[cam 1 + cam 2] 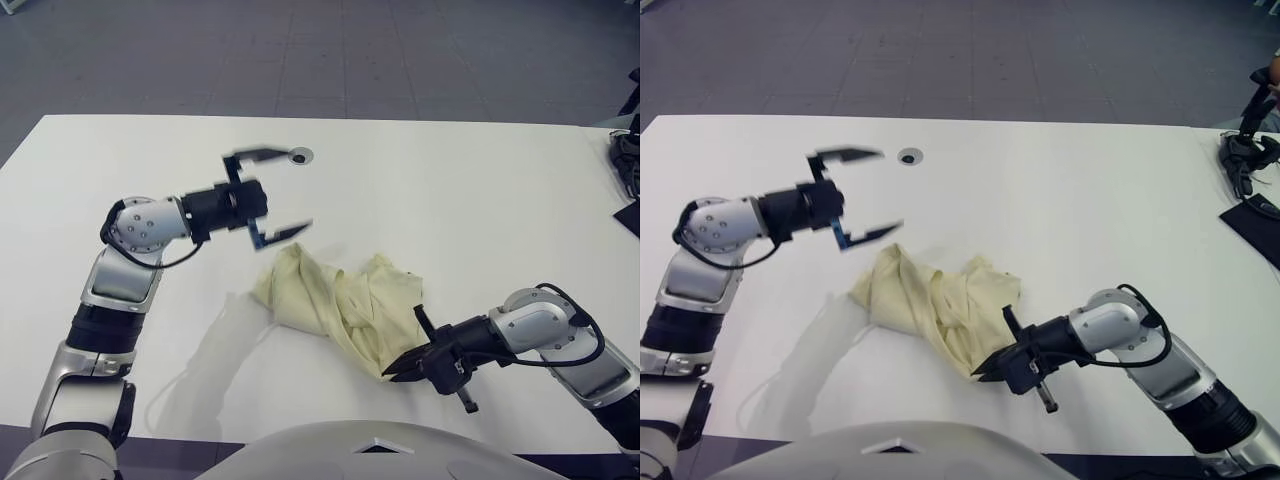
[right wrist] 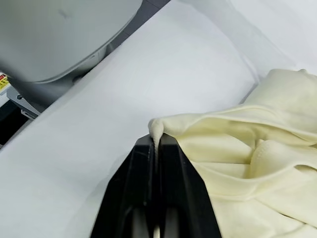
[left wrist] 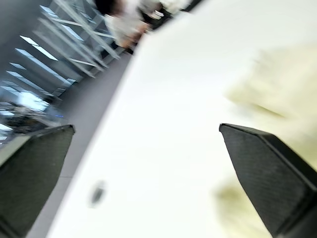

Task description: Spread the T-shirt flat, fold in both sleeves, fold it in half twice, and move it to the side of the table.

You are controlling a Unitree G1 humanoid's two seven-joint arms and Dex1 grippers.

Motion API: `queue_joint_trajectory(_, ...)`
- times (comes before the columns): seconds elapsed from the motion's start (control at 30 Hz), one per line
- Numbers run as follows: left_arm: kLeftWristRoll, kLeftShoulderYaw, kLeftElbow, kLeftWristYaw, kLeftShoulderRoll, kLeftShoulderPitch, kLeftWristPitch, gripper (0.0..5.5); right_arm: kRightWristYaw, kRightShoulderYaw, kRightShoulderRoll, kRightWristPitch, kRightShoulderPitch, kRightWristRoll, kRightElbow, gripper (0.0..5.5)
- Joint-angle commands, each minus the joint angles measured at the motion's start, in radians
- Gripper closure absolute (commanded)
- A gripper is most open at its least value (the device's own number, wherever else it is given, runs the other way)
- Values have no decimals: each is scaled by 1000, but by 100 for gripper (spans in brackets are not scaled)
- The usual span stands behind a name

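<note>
A pale yellow T-shirt [image 1: 340, 300] lies crumpled in a heap on the white table [image 1: 450, 190], near the front middle. My right gripper [image 1: 392, 373] is shut on the T-shirt's near edge; in the right wrist view the cloth [image 2: 237, 148] is pinched between the black fingers [image 2: 143, 163]. My left gripper [image 1: 278, 192] hovers open above the table, just behind the heap's left end, its fingers spread wide and holding nothing. In the left wrist view the blurred T-shirt [image 3: 277, 84] lies beyond the open fingers [image 3: 267, 173].
A small round hole [image 1: 299, 156] sits in the table behind the left gripper. Dark cables and gear [image 1: 625, 160] lie at the table's far right edge. Bare table surrounds the heap on all sides.
</note>
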Motion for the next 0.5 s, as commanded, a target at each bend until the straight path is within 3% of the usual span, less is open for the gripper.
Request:
queue_joint_trajectory(0.03,30,-53,2,-96,52,-12,20,10,-3,14,4,-13,-11,-33,27,548)
queue_joint_trajectory(0.37,166,-200,128,-108,-73,-161,2,10,4,28,6,-48,-15,-45,61,548)
queue_joint_trajectory(0.5,197,-236,168,-121,-103,-189,-12,68,3,29,8,-57,-17,-43,71,550)
